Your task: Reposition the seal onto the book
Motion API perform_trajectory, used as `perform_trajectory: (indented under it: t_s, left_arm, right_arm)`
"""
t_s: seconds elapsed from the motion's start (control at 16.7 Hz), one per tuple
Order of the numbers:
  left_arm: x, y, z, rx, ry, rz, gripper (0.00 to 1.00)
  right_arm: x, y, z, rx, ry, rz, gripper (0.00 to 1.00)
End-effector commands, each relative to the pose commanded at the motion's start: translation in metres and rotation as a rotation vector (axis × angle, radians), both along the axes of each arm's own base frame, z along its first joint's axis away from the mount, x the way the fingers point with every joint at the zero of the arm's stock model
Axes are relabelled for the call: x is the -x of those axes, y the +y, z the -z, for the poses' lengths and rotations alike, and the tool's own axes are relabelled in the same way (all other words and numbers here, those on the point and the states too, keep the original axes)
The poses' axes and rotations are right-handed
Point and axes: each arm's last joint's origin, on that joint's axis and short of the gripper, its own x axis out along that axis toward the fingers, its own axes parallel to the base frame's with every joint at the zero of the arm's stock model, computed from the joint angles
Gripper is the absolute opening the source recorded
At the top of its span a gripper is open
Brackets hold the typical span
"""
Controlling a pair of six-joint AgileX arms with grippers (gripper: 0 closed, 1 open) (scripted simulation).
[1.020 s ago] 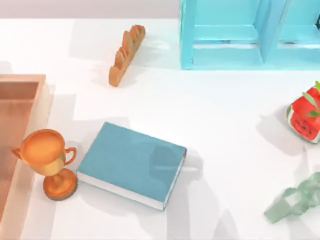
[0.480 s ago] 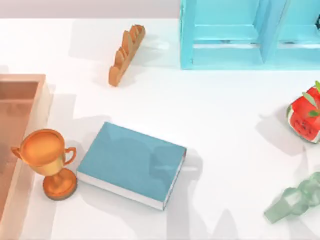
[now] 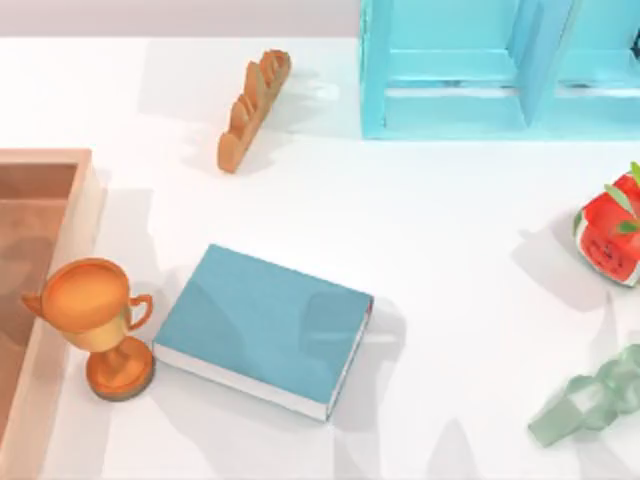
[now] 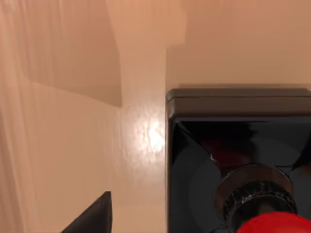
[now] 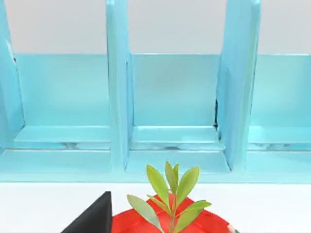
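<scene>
Hovering over the seal (image 4: 243,194), left tool had one dark fingertip (image 4: 92,218) in the wrist view; whether spread or pressed together, couldn't tell. Seal sat on a tan wooden surface, likely the tray (image 3: 40,165) at the frame's left edge. Book (image 3: 262,328) lay flat at lower centre, cover bare, ready as a landing spot. Right tool's state, likewise couldn't tell.

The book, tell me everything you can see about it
The book is a thick closed hardcover with a plain teal-blue cover and white page edges showing along its near and right sides. It lies flat on the white table, turned at an angle, toward the top view's left of centre. The orange trophy stands close beside its left corner; whether they touch is unclear. Nothing rests on the cover except soft shadows.
</scene>
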Motion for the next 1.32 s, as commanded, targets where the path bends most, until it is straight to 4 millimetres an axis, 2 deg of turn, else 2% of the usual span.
perform_trajectory:
  t_s: [0.18,0.96,1.32]
  left_arm:
    - [0.0,0.0,0.0,0.0,0.0,0.0,1.0]
    - [0.0,0.0,0.0,0.0,0.0,0.0,0.02]
    - [0.0,0.0,0.0,0.0,0.0,0.0,0.0]
  right_arm:
    - [0.0,0.0,0.0,0.0,0.0,0.0,1.0]
    - [0.0,0.0,0.0,0.0,0.0,0.0,1.0]
    - [0.0,0.0,0.0,0.0,0.0,0.0,1.0]
